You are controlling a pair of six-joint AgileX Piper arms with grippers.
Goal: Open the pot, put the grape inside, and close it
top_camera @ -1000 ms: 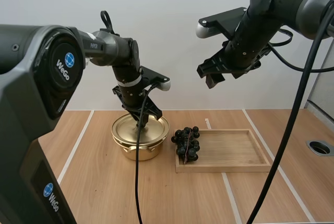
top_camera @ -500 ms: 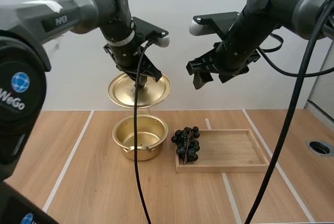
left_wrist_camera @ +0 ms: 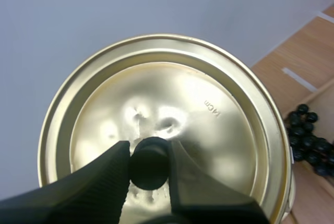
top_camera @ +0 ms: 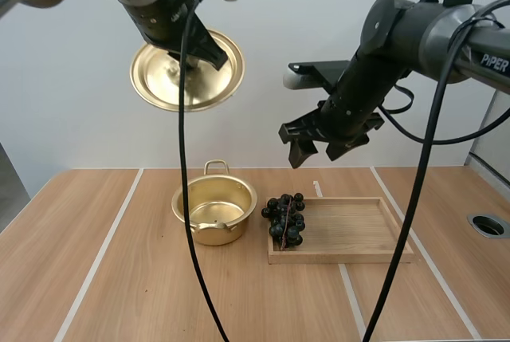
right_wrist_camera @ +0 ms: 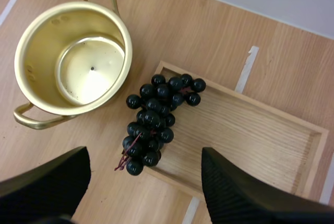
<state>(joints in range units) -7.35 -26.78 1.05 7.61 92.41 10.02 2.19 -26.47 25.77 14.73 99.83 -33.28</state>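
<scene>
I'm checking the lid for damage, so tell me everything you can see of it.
The lid is a round, shiny gold-coloured metal disc with a raised rim, small dents near its centre and a "14cm" stamp. Its black knob is pinched by the left end effector, which holds it tilted, high above the table.

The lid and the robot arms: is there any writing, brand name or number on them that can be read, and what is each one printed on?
"14cm": stamped into the metal of the lid, a little way out from its knob.
"PiPER": white letters on the right arm.
No writing shows on the pot, the grapes or the wooden tray.
</scene>
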